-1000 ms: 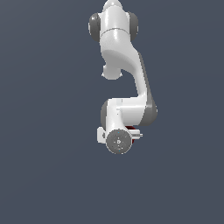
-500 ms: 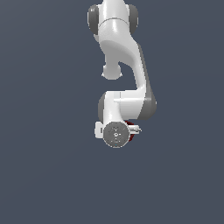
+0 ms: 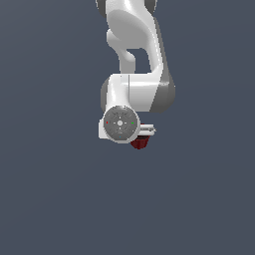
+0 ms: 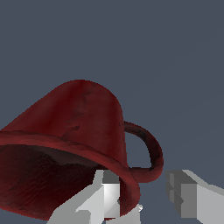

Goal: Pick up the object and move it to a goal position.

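Filling the upper middle of the exterior view, the white arm [image 3: 137,74] folds down over a plain dark surface [image 3: 50,199], its round wrist flange facing the camera. No edge or corner of that surface shows in either view, so the mug can only be placed against the arm: it sits directly under the wrist, with just a dark red sliver peeking out below the flange.

From the wrist view the mug [image 4: 74,144] is far clearer. It looks tipped, its mouth turned toward the camera and its dark inside exposed, with the loop handle [image 4: 146,151] curving out on one side. Whether it rests on the surface or hangs lifted cannot be told.

The gripper [image 4: 151,197] stands at a narrow-to-middling spread. One finger [image 4: 107,197] appears to reach inside the rim, pressed at the wall, while the other sits outside, near the handle and, as far as this angle shows, apart from the mug. Whether the pinch is actually made cannot be told.

The mug looks rigid, light and glossy, so it is likely slippery. The wall at the rim is the sensible hold: one finger in, one out, squeezed firmly. The handle is thin and curved, a poorer purchase, and an off-centre rim grip may let the mug swing.
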